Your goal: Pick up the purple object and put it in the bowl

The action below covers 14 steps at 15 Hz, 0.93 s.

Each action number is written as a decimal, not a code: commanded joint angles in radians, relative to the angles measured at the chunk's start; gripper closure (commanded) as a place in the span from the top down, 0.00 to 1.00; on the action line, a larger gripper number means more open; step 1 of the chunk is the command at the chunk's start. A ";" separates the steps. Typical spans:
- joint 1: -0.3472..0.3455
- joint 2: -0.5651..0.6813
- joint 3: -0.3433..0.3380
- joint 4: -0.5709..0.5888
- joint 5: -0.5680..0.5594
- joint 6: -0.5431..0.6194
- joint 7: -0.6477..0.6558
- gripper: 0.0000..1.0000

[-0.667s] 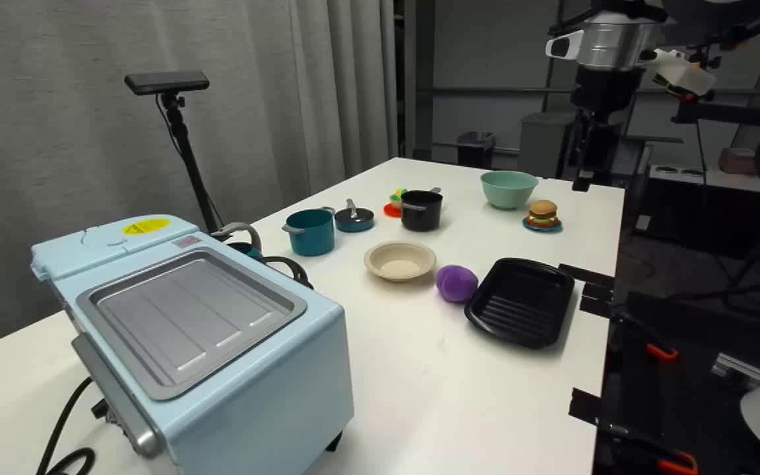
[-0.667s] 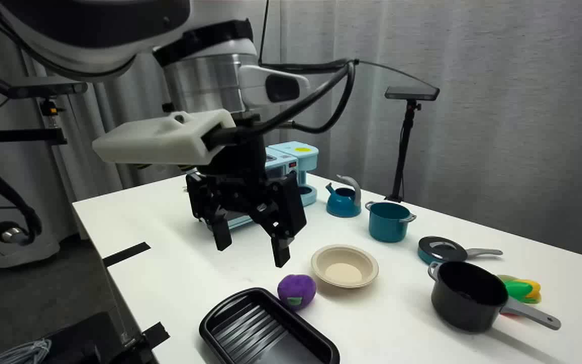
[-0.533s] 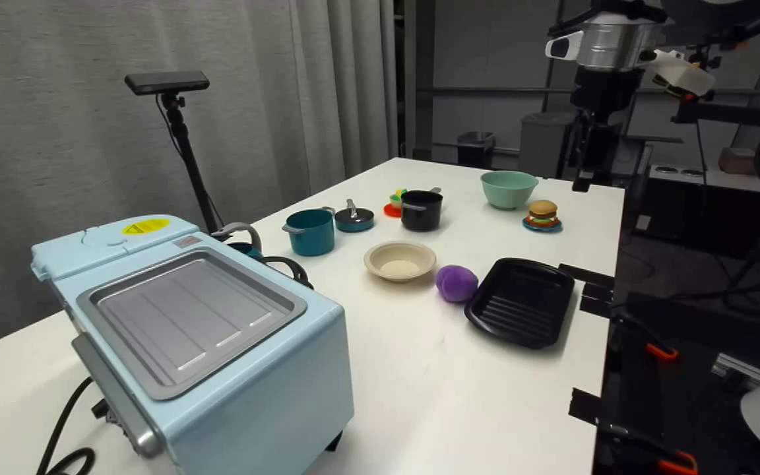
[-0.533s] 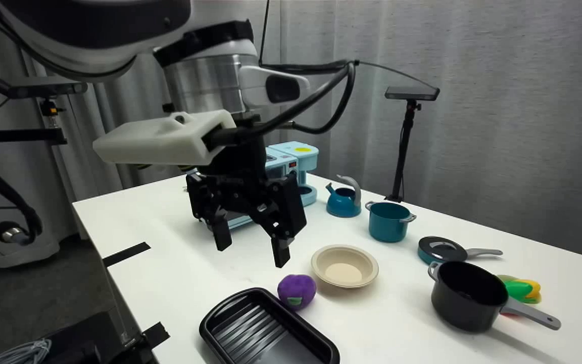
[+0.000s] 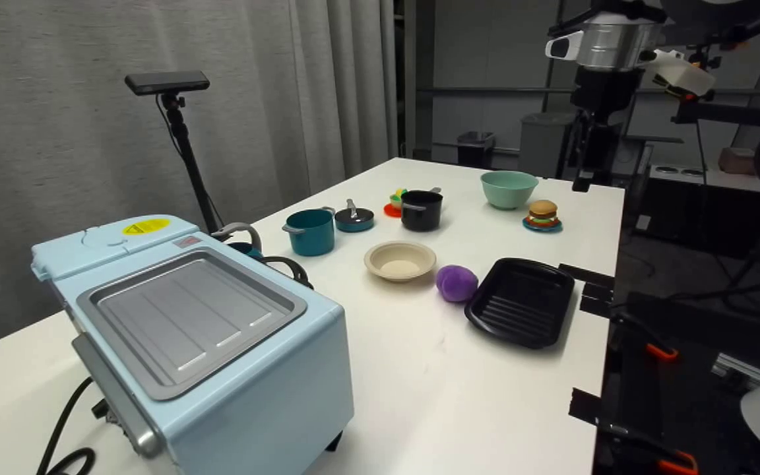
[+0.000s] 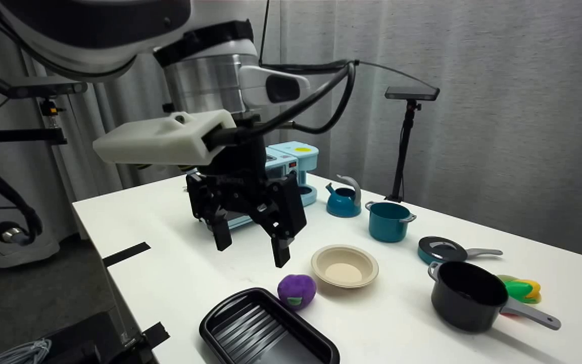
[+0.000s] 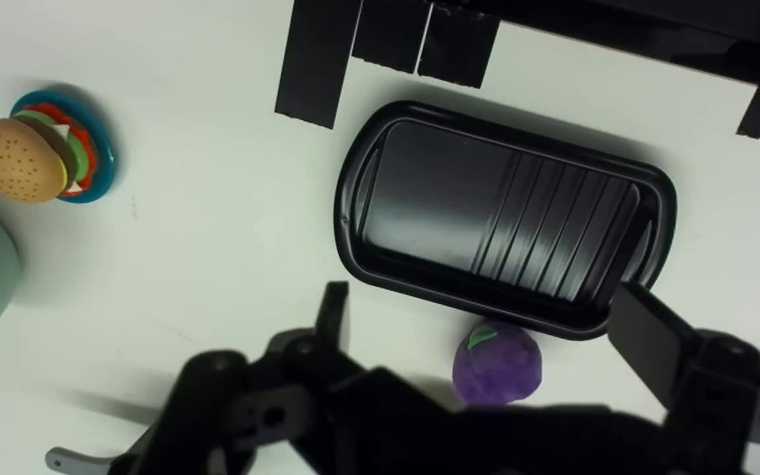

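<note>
The purple object [image 5: 457, 284] is a small rounded lump with a green leaf patch. It sits on the white table against the long side of the black tray, in both exterior views [image 6: 296, 291]. The shallow beige bowl [image 5: 400, 261] stands close beside it and holds nothing; it also shows in an exterior view [image 6: 344, 270]. My gripper [image 6: 251, 249] is open and empty, pointing down high above the table. In the wrist view the purple object [image 7: 497, 363] lies between the spread fingers [image 7: 479, 300], well below them. The bowl is hidden there behind the gripper body.
The black tray [image 7: 433, 198] touches or nearly touches the purple object. A light green bowl [image 5: 509, 189], a toy burger [image 5: 542, 215], a black pot [image 5: 421, 211], a teal pot [image 5: 312, 232] and a lidded pan [image 5: 354, 219] stand around. A blue toy oven [image 5: 274, 389] fills one end.
</note>
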 commanded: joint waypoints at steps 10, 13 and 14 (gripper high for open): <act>0.027 0.191 0.001 0.072 0.042 0.104 0.035 1.00; 0.058 0.314 0.005 0.123 0.108 0.181 0.041 1.00; 0.073 0.355 0.010 0.141 0.140 0.201 0.039 1.00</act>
